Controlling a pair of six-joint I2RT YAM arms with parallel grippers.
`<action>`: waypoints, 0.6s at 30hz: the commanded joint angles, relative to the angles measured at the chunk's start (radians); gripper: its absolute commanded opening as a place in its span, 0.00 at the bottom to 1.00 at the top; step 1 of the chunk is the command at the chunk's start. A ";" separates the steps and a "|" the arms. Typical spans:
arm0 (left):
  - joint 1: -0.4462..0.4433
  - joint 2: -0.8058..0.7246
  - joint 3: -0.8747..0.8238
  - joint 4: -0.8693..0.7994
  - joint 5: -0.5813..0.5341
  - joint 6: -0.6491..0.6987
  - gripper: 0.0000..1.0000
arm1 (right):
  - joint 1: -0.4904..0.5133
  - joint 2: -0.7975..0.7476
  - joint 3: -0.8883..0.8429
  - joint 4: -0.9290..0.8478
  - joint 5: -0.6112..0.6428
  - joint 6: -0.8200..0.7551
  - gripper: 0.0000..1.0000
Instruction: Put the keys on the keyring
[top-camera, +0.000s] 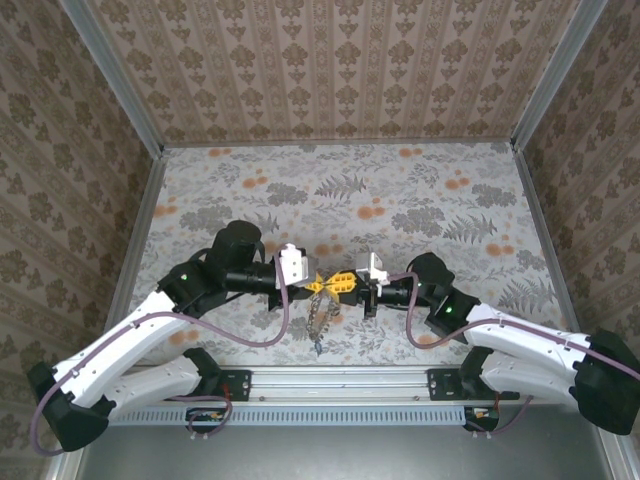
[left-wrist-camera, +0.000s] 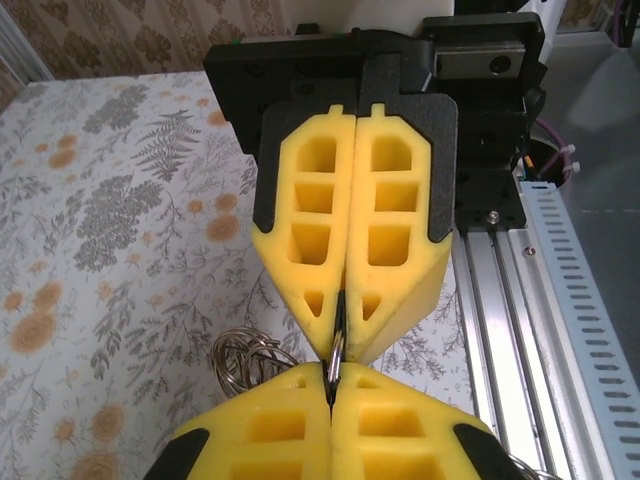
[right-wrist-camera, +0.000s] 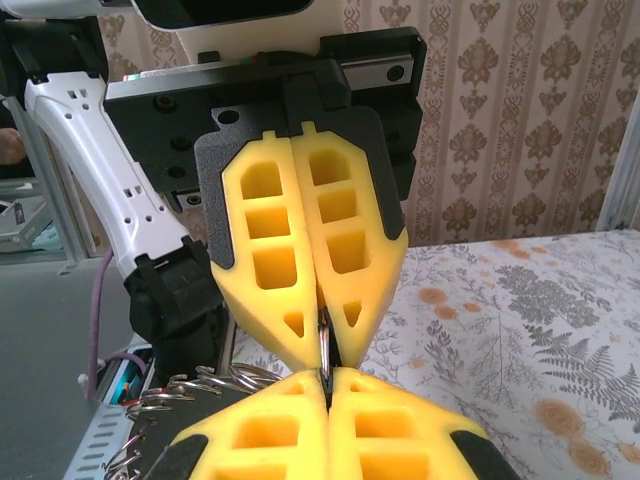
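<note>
Tip to tip they meet above the near edge of the floral table (top-camera: 400, 190), left gripper (top-camera: 327, 283) and right gripper (top-camera: 344, 283) both clenched on a thin silver strand of the keyring (top-camera: 320, 322), its chainlike coils dangling just beneath them.

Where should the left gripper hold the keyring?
Probably the thin wire at the top of the keyring, pinched level from the left side, facing the right gripper: that wire stands upright between the shut tips, while the coiled rest hangs loose below.
</note>
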 joint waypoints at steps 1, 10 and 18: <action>-0.007 -0.017 0.011 -0.023 -0.007 0.021 0.00 | 0.016 -0.022 0.033 -0.001 0.010 -0.047 0.00; -0.016 0.049 0.170 -0.293 -0.094 0.139 0.00 | 0.015 -0.041 0.202 -0.621 -0.002 -0.323 0.12; -0.077 0.175 0.322 -0.501 -0.235 0.214 0.00 | 0.017 0.002 0.252 -0.659 0.029 -0.280 0.22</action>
